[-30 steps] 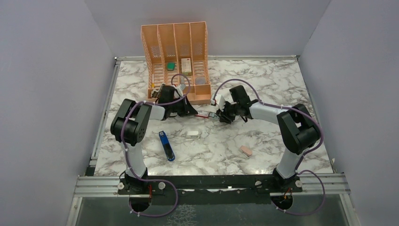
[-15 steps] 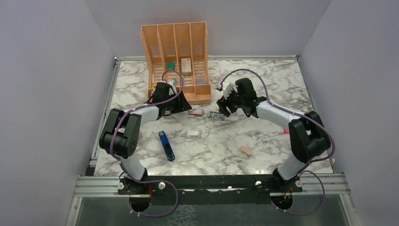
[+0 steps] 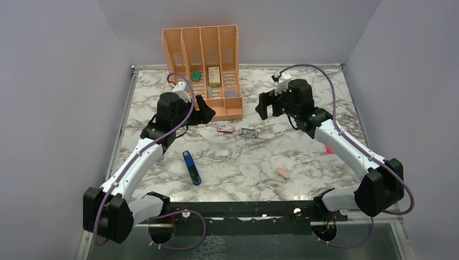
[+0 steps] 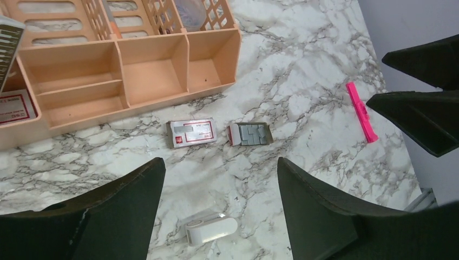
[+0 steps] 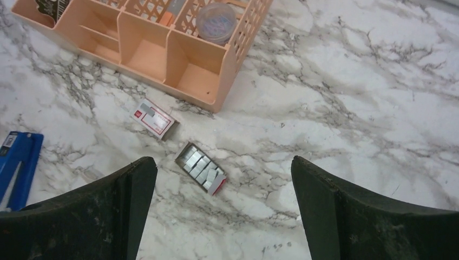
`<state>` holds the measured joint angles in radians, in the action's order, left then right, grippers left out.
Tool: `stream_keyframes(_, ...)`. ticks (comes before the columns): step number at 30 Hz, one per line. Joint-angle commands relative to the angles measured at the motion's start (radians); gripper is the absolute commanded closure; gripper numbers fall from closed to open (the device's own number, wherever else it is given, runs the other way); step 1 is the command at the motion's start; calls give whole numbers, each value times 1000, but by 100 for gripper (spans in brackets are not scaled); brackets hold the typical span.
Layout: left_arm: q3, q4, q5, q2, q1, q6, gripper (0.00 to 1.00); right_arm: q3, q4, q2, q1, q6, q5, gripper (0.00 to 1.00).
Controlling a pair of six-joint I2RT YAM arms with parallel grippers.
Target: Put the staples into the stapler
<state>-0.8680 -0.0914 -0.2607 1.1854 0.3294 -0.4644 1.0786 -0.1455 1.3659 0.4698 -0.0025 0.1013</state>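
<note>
Marble tabletop (image 3: 243,173), staples (image 3: 249,132) between, apart from, left fingers (image 4: 108,216) and right fingers (image 5: 81,216) (both spread, empty).

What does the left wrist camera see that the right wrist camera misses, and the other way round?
Only the left wrist view shows the pink marker and the white eraser. Only the right wrist view shows the blue stapler. Both show the tray of staples, its red-and-white sleeve beside it, and the orange organizer.
</note>
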Motion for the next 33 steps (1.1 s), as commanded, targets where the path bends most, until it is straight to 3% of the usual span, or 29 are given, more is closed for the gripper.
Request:
stream_keyframes(1,22,-167,42,-120,-1,26,23,23,-224,-58,-2,161,68,0)
stream_keyframes(6,76,-175,40,-198,-3,19,21,-87,-245,-161,-3,302,136,0)
stream_keyframes(12,95,-212,41,-187,5,16,21,-253,-210,-316,-2,471,-31,0)
stream_keyframes(19,71,-277,155,-158,46,7,21,-275,-342,-349,-3,588,-277,0)
stream_keyframes(25,72,-273,183,-176,45,-6,21,-282,-365,-331,-2,529,-297,0)
stream_keyframes(30,75,-256,218,-206,45,3,21,-334,-273,-374,-2,450,-259,29)
stream_keyframes(33,78,-255,223,-211,45,-3,21,-351,-234,-373,-2,435,-206,31)
